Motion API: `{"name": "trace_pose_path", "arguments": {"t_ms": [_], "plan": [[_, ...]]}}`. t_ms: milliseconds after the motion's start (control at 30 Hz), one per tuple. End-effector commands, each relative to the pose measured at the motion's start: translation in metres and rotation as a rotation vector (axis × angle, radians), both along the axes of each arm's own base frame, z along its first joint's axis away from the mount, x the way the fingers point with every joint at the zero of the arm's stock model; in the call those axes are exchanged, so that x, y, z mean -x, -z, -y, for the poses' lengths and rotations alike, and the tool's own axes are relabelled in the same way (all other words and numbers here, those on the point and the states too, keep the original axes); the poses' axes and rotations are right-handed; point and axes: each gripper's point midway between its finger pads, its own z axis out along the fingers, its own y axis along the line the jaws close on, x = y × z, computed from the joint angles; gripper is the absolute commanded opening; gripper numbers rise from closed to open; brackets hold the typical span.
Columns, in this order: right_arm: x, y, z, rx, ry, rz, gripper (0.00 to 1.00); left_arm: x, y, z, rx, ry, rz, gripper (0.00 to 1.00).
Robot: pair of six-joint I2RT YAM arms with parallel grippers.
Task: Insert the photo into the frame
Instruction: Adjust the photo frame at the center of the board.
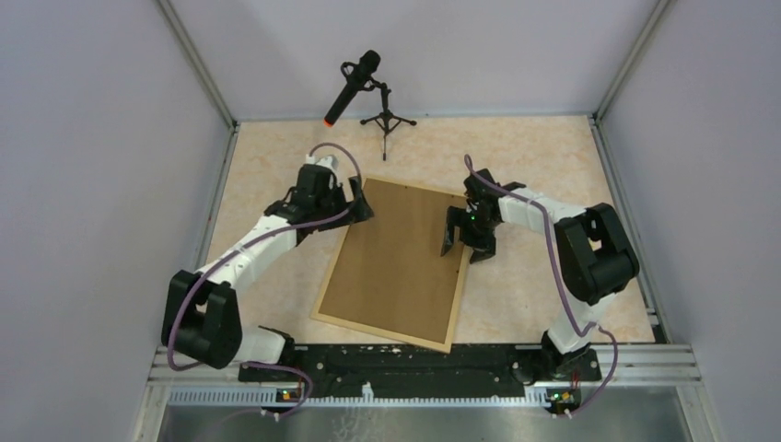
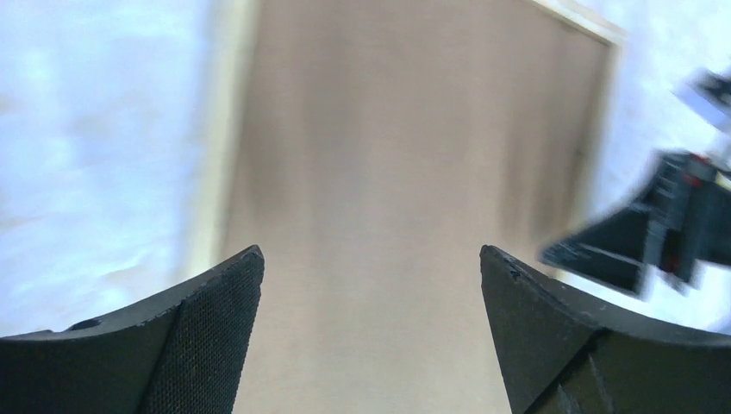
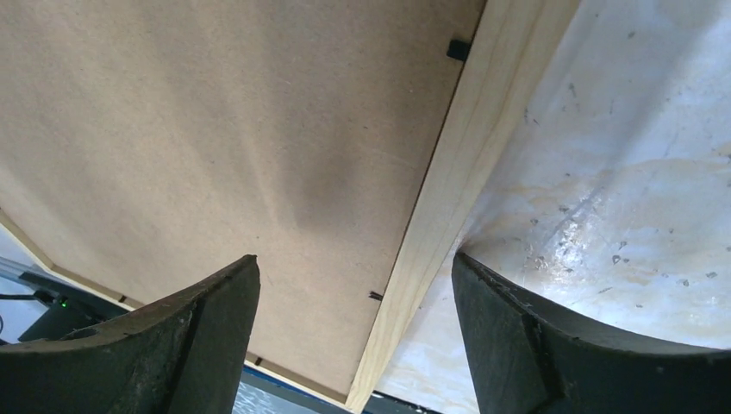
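Observation:
The frame [image 1: 340, 248] of light wood strips lies flat in the middle of the table, back side up. The brown backing board [image 1: 396, 262] fills it. The photo is hidden or out of view. My left gripper [image 1: 357, 204] is open over the frame's far left corner. In the left wrist view its jaws [image 2: 371, 254] stand wide over the board [image 2: 414, 155], with the wood strip [image 2: 222, 138] to the left. My right gripper [image 1: 465, 249] is open and straddles the frame's right strip [image 3: 465, 147]. One finger is over the board [image 3: 215, 129] and the other is over the table.
A black microphone [image 1: 355, 87] on a small tripod [image 1: 387, 120] stands at the back, beyond the frame. Small black tabs [image 3: 459, 49] sit along the frame's inner edge. Grey walls close in the left and right sides. A metal rail [image 1: 414, 364] runs along the near edge.

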Motion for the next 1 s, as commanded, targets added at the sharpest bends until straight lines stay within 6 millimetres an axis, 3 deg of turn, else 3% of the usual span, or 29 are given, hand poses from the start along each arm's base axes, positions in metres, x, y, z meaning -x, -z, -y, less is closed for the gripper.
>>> {"name": "trace_pose_path", "arguments": {"t_ms": [0, 100, 233, 300, 467, 533, 600, 700, 800, 867, 967], "plan": [[-0.032, 0.004, -0.006, -0.003, -0.042, 0.118, 0.82, 0.033, 0.069, -0.071, -0.202, -0.192, -0.187, 0.98], [-0.041, 0.007, -0.012, -0.015, -0.053, 0.127, 0.82, 0.049, 0.092, -0.074, -0.189, -0.214, -0.259, 0.98], [-0.052, 0.006, -0.020, -0.024, -0.073, 0.141, 0.82, 0.080, 0.125, -0.062, -0.144, -0.142, -0.394, 0.98], [-0.061, 0.002, -0.026, -0.033, -0.090, 0.154, 0.82, 0.099, 0.131, -0.047, -0.089, -0.092, -0.439, 0.97], [-0.102, -0.011, -0.057, -0.044, -0.174, 0.180, 0.82, 0.143, 0.105, 0.027, -0.036, 0.111, -0.370, 0.97], [-0.115, -0.013, -0.070, -0.062, -0.197, 0.172, 0.82, 0.153, 0.100, 0.033, -0.048, 0.137, -0.386, 0.98], [-0.122, -0.023, -0.071, -0.058, -0.208, 0.183, 0.82, 0.153, 0.097, 0.026, -0.086, 0.137, -0.371, 0.98], [-0.130, -0.038, -0.032, 0.092, -0.195, 0.224, 0.82, 0.134, 0.090, -0.006, -0.227, 0.029, -0.296, 0.99], [-0.119, -0.054, 0.012, 0.123, -0.151, 0.238, 0.80, 0.109, 0.064, -0.007, -0.219, 0.011, -0.182, 0.98], [-0.098, -0.051, 0.038, 0.099, -0.121, 0.200, 0.76, 0.095, 0.045, 0.008, -0.157, 0.043, -0.118, 0.99], [-0.062, -0.040, 0.066, 0.164, -0.111, 0.147, 0.62, 0.092, 0.022, 0.062, 0.047, 0.243, -0.071, 0.97]]}}
